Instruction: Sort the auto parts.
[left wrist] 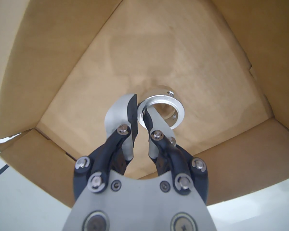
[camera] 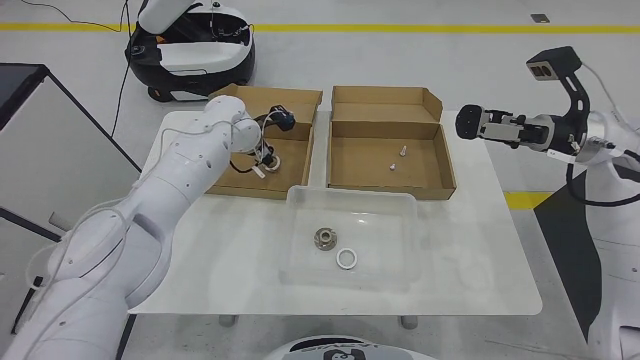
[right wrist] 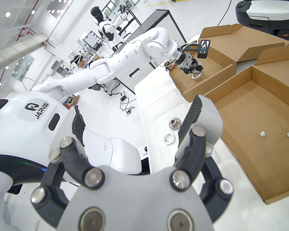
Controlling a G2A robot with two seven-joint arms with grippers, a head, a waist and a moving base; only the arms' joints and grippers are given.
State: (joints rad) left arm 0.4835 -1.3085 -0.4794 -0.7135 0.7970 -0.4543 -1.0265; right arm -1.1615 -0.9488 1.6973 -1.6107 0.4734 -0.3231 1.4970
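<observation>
Left pincer (left wrist: 139, 106): closed to a narrow gap on the collar ring (left wrist: 167, 98), one finger through the bore and the other against the outer wall. It pinches the wall rather than spanning the full width.
Why that grip: judged, a hold on the wall suits a ring too wide or too smooth to clamp across.
Collar ring, place: low over the floor of the left box (left wrist: 183, 37), centre of the left wrist frame; in the top view, left of middle.
Right pincer (right wrist: 136, 105): spread wide and holding nothing, up at the right edge of the top view, off the counter (camera: 480, 260). This likely keeps it out of the working arm's way.
Clear tray (camera: 350, 192): lower centre of the top view, holding a flanged hub (camera: 323, 238) and a flat ring (camera: 347, 258), apart from each other and apparently left to sort.
Right box (camera: 420, 170): two bolts (camera: 403, 148) near each other on its floor, so each box seems to take one kind of part.
Hard to make out: whether the collar ring rests on the cardboard or hangs just above it. The bolts are too small to type. The tray's clear walls are faint. The arm's wrist covers part of the left pincer from above.
</observation>
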